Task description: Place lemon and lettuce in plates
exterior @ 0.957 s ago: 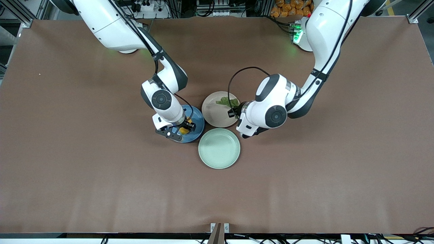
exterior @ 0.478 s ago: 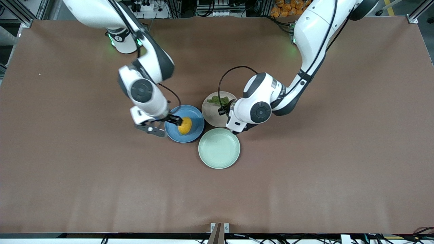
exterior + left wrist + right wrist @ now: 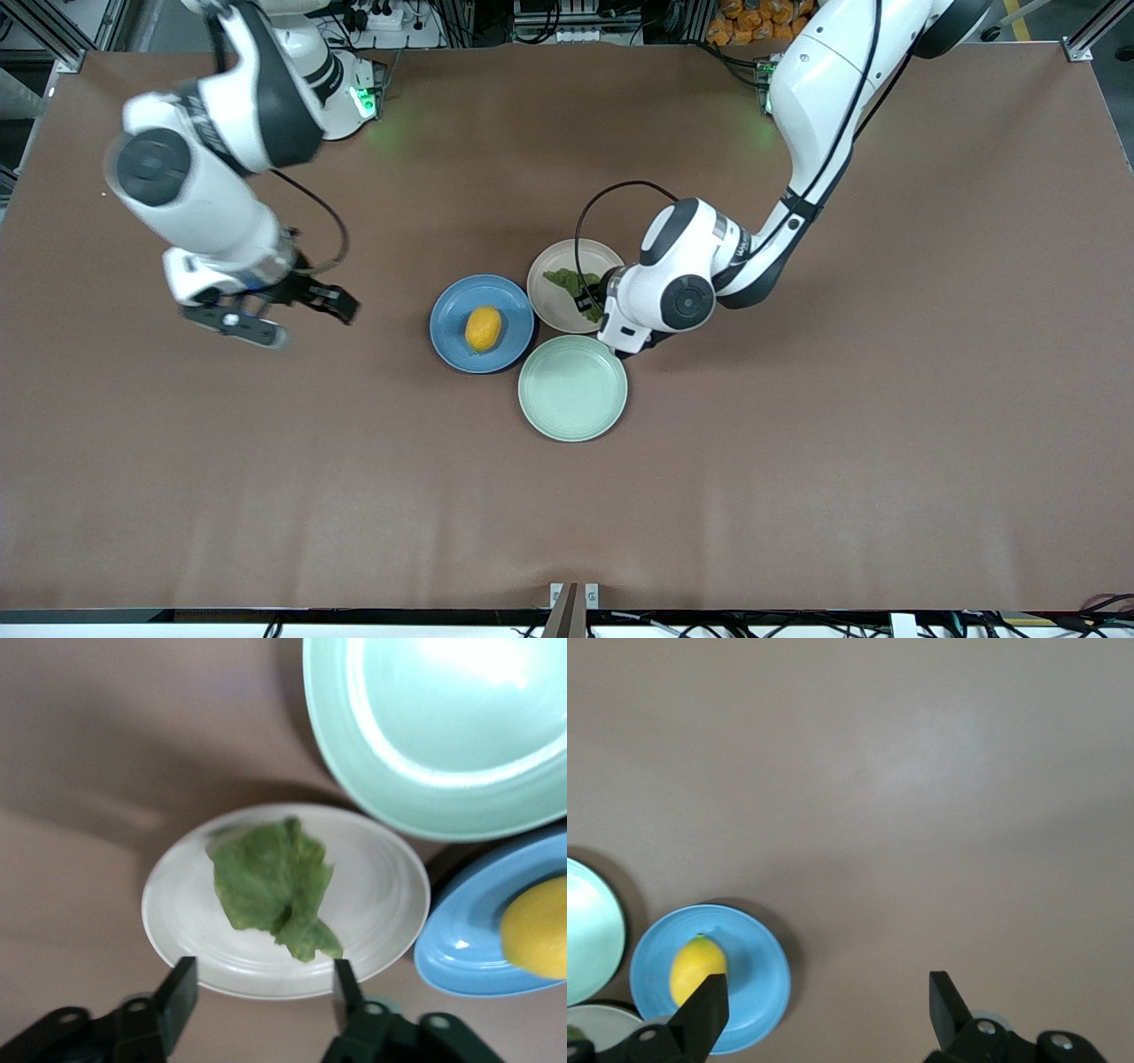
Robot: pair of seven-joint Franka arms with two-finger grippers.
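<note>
Seemingly both placements are made. The brown table carries three plates clustered together, and the blue plate serves as landmark. The lemon lies in it. The beige plate touching it, toward the left arm's end, holds the lettuce. An unused mint-green plate sits just beside, nearer the front camera. The right gripper hangs over bare table toward the right arm's end, jaws wide and empty. The left gripper hovers over the beige plate, jaws wide, the leaf free; only withdrawing seems left. Nothing obstructs.
</note>
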